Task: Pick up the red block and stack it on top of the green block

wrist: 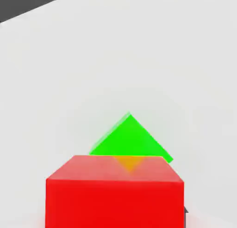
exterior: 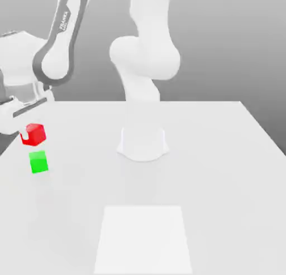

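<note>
The gripper point(exterior: 24, 135) is clamped on the red block point(exterior: 33, 134), held above the green block point(exterior: 38, 162) on the table point(exterior: 143, 184); as the cubes appear rotated relative to each other, lowering off-centre could leave corners overhanging and topple the stack.

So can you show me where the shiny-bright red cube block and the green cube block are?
Bright red cube block point(exterior: 36, 134): exterior view, on its side facing the camera.
Bright green cube block point(exterior: 39, 163): exterior view, on its front side.
</note>
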